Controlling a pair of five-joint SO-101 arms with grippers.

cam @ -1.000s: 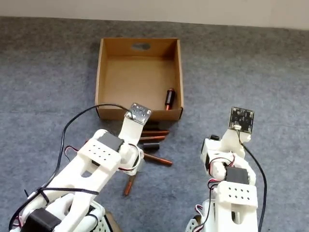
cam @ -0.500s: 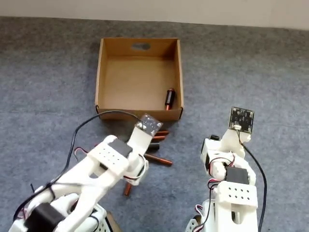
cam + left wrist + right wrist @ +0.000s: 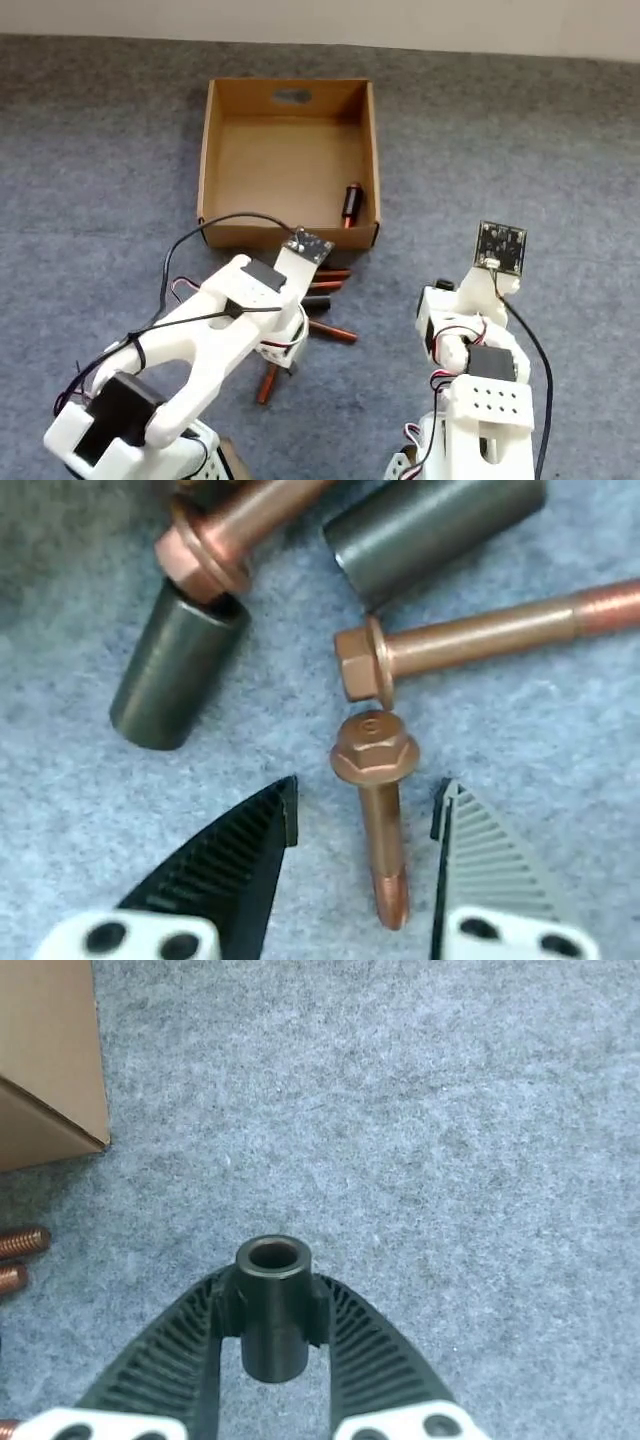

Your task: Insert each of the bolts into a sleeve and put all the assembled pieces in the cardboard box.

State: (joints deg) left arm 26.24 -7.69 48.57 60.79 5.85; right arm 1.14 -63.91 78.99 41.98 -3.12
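- Left wrist view: my left end effector point(image 3: 367, 783), spread wide, straddles a bolt point(image 3: 383, 840) on the bench point(image 3: 560, 730), poised to take its shank.
- Right wrist view: my right end effector point(image 3: 272, 1295) clenches a sleeve point(image 3: 272, 1335), bore exposed, presumably awaiting that bolt.
- High view: cardboard box point(image 3: 280, 170) holds one assembled piece point(image 3: 351, 205).

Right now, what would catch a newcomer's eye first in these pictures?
The left gripper hangs over a copper bolt on the grey carpet, jaws open either side of it, with other bolts and loose sleeves beside. The right gripper grips a dark sleeve, and the cardboard box holds one assembled piece by its right wall.
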